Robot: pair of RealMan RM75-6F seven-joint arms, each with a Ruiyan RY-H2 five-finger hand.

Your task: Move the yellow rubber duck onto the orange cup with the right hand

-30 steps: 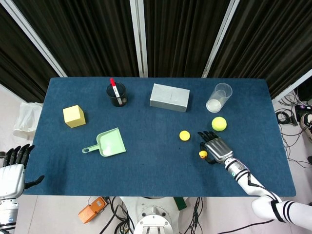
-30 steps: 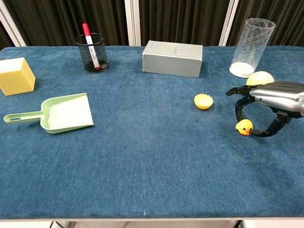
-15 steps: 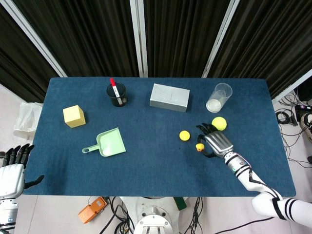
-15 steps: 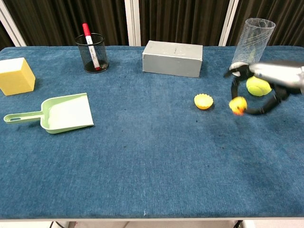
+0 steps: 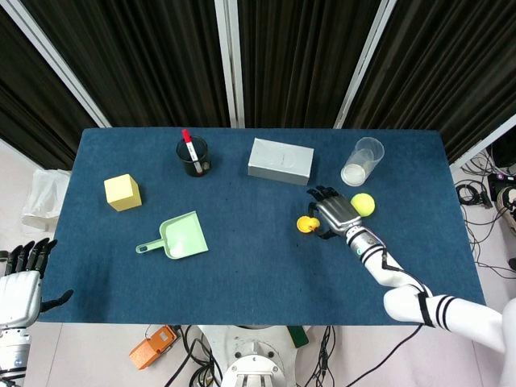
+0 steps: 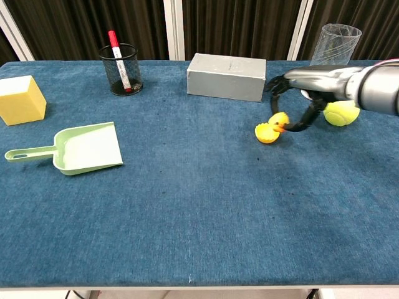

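The yellow rubber duck (image 6: 278, 120) is pinched in my right hand (image 6: 303, 93), just above the small orange cup (image 6: 266, 133) on the blue table. In the head view the right hand (image 5: 332, 213) sits right of the cup (image 5: 303, 225), and the duck is plainly visible there. Whether the duck touches the cup's rim I cannot tell. My left hand (image 5: 20, 282) hangs off the table's near left corner, fingers apart and empty.
A yellow-green tennis ball (image 6: 340, 113) lies just right of the right hand, with a clear plastic tumbler (image 6: 333, 55) behind it. A grey box (image 6: 226, 76), mesh pen holder (image 6: 120, 68), yellow cube (image 6: 20, 99) and green dustpan (image 6: 81, 148) lie further left.
My right hand has lifted the duck from the near right of the table and carried it left and away, past the tennis ball to just above the orange cup.
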